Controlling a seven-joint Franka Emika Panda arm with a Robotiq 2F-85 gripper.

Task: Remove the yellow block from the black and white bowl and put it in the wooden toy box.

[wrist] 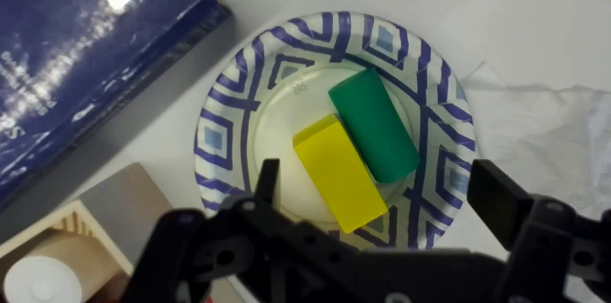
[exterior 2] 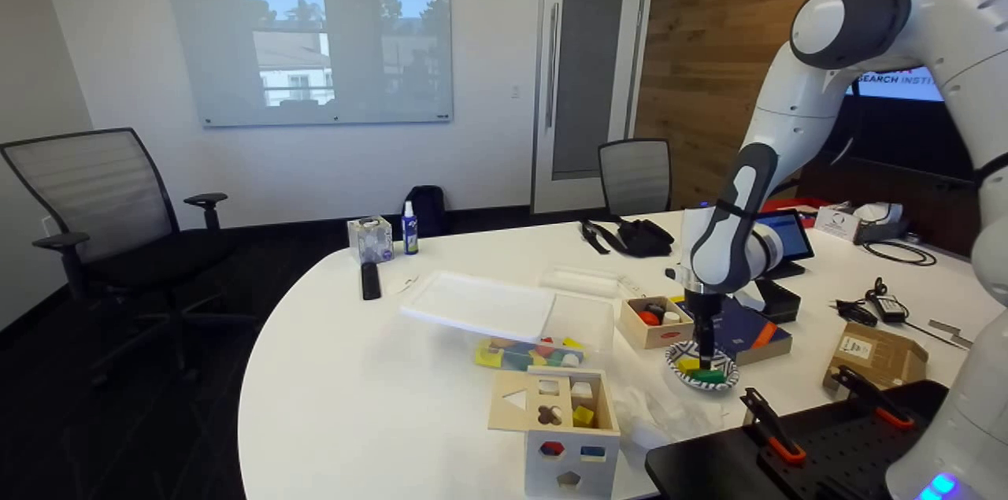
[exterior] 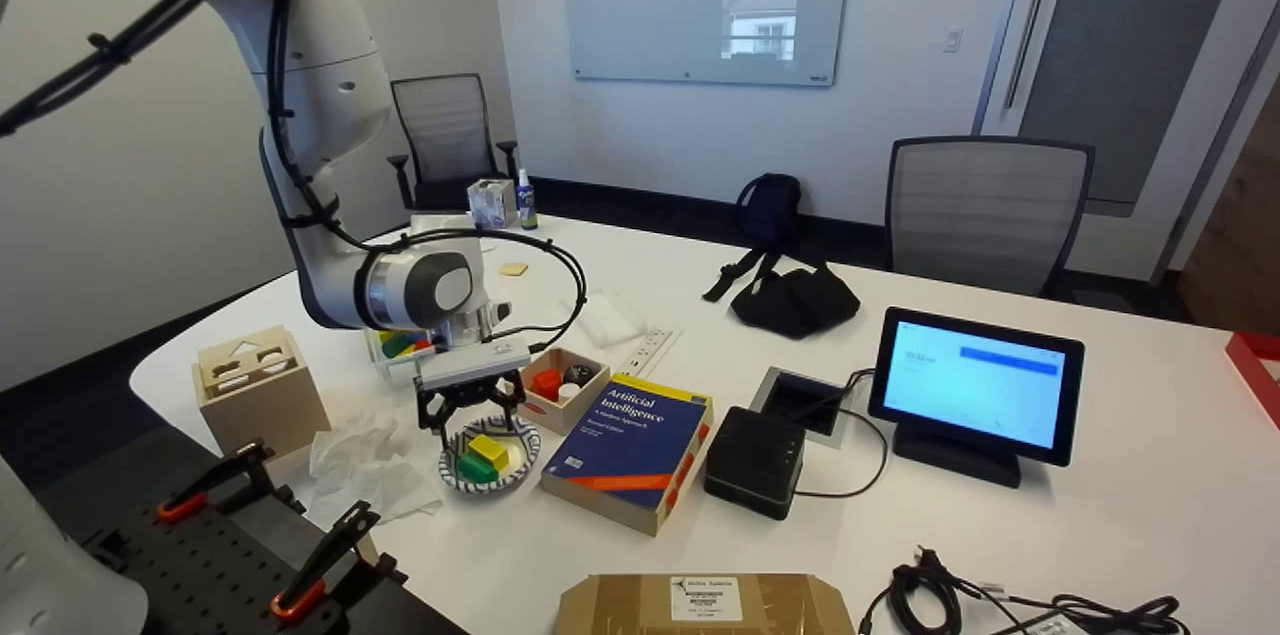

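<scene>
A small, solid yellow rectangular block [wrist: 341, 174] lies inside a round, shallow, dark-and-white patterned bowl [wrist: 296, 107], close alongside a green cylindrical block [wrist: 374, 124]; whether the two pieces touch I cannot tell. The black two-fingered gripper [wrist: 377, 183] is over the bowl, its fingers spread well apart: in the wrist view one shows over the bowl's left part and the other at the right edge of the rim, with the yellow piece between them and a gap visible on either side of it. The white-and-grey robot arm [exterior: 320, 65] reaches in from the upper left of an exterior view. In an exterior view the roughly cubic light-wood toy box [exterior 2: 572, 462] stands at the bottom centre of the frame, a wooden lid panel [exterior 2: 505, 413] jutting out to its left and a yellow piece [exterior 2: 583, 416] showing inside. A crumpled white sheet [exterior: 370, 465] lies between toy box and bowl. Right of the bowl in an exterior view is a thick blue book [exterior: 630, 435] titled Artificial Intelligence, and at its upper left a small open wooden box [exterior: 545, 417] with red, black and white pieces. A black tablet-like screen [exterior: 970, 380] stands at centre right, and a brown cardboard box [exterior: 610, 610] lies at the bottom edge, all on a white table [exterior: 1150, 475].
</scene>
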